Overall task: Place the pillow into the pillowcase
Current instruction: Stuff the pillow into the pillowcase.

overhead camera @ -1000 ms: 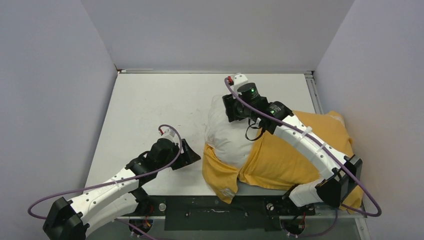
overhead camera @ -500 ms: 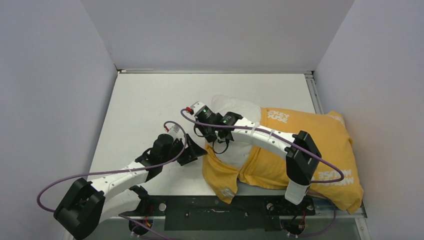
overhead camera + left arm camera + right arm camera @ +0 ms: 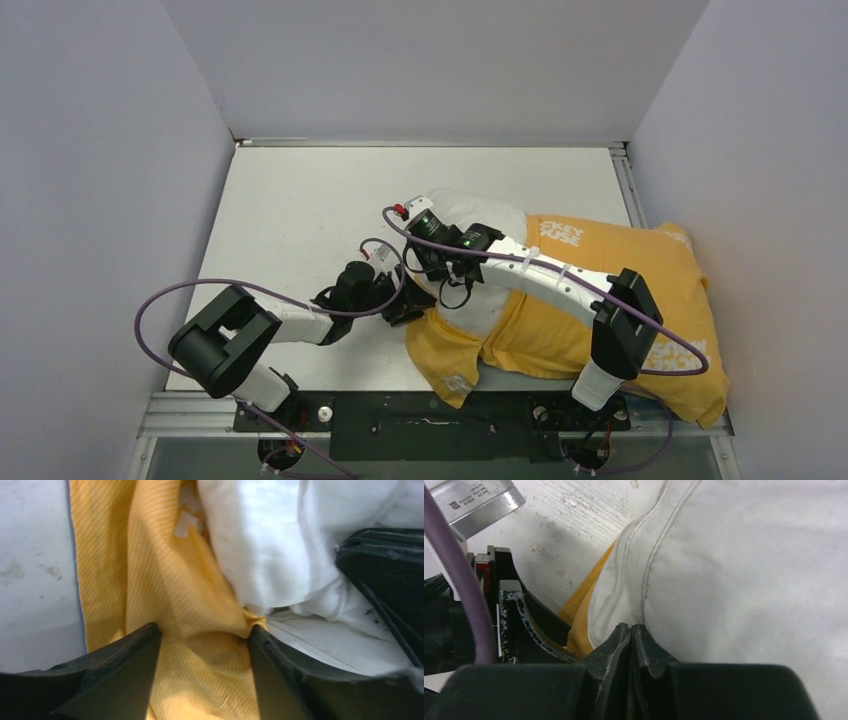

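Lying together are one pillow [image 3: 480,208], one pillowcase [image 3: 620,245].

- Three plain, pale grey walls are closing in the space: a back wall [image 3: 430,60], a left wall [image 3: 90,200] and a right wall [image 3: 760,150], all bare and matte.
- A white tabletop [image 3: 300,220] is stretching from the near side back to the far wall.
- Faint grey scuffs [image 3: 574,502] are showing on its surface up close.
- A thin metal strip [image 3: 430,143] is running along the tabletop's far edge, and a metal rail [image 3: 625,190] is lining its right side.
- A dark metal frame [image 3: 430,425] is spanning the near edge.
- Soft, even light is falling from above, casting only mild shadows.
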Action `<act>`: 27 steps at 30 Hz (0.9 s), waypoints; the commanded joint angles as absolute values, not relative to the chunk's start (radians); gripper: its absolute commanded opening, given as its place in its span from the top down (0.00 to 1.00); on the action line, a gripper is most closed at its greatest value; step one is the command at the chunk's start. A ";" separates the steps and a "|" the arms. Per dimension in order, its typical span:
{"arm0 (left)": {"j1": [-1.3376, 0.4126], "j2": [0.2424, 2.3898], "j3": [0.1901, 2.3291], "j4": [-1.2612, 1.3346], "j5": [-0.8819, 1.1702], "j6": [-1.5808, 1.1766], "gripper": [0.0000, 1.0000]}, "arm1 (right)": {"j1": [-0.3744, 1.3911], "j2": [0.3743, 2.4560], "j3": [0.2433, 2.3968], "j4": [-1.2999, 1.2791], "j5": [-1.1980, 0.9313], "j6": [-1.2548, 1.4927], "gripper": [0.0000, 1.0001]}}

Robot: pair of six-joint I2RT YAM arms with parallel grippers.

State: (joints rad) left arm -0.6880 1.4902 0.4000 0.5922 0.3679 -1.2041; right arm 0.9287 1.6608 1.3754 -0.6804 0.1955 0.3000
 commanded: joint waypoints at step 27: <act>-0.670 0.541 0.235 0.960 0.071 -1.059 1.00 | 0.826 1.776 1.113 -0.704 -0.006 0.294 0.95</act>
State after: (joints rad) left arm -0.7010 0.6930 0.1104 0.5846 0.0582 -1.0935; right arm 0.8337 1.6752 1.2243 -0.5819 0.1123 0.3248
